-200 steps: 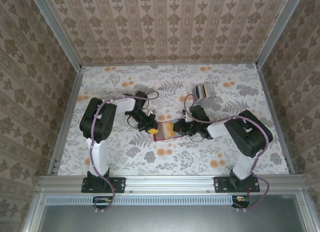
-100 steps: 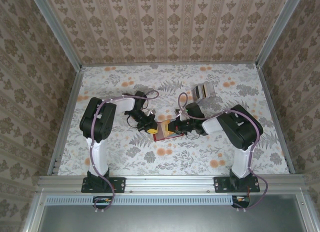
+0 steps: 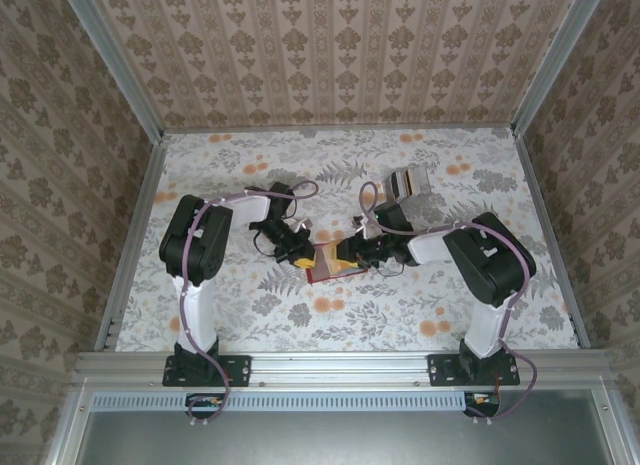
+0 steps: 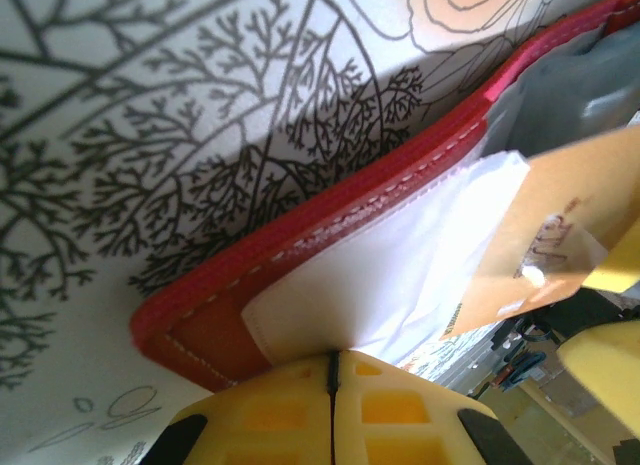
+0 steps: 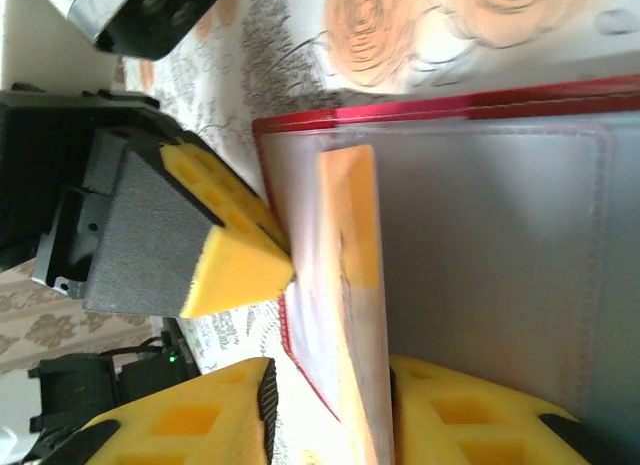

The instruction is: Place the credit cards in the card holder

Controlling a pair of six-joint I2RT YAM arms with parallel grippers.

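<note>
Lying open mid-table, small red leather-like folding wallet (image 3: 322,267), thin yellow plastic card (image 5: 352,285) edge-on in its clear pocket, my left gripper (image 4: 333,370) pinched shut on its inner flap, my right gripper (image 5: 330,373) jaws apart astride the card, floral-patterned table (image 3: 250,325) beneath.

You're looking down into a boxed cell. The worktop (image 3: 220,155) wears a white floral print w/ grey ferns & orange blooms. The back wall (image 3: 340,55), L wall (image 3: 50,185) & R wall (image 3: 600,185) all carry beige damask paper in vertical stripes. Alu posts (image 3: 110,60) run up the two rear corners, slanting outward in your top view. An alu rail (image 3: 340,367) spans the near edge, w/ a perforated strip (image 3: 330,400) just below it, then a plain grey panel (image 3: 340,435). Light is soft & even; shadows on the print are short & faint.
</note>
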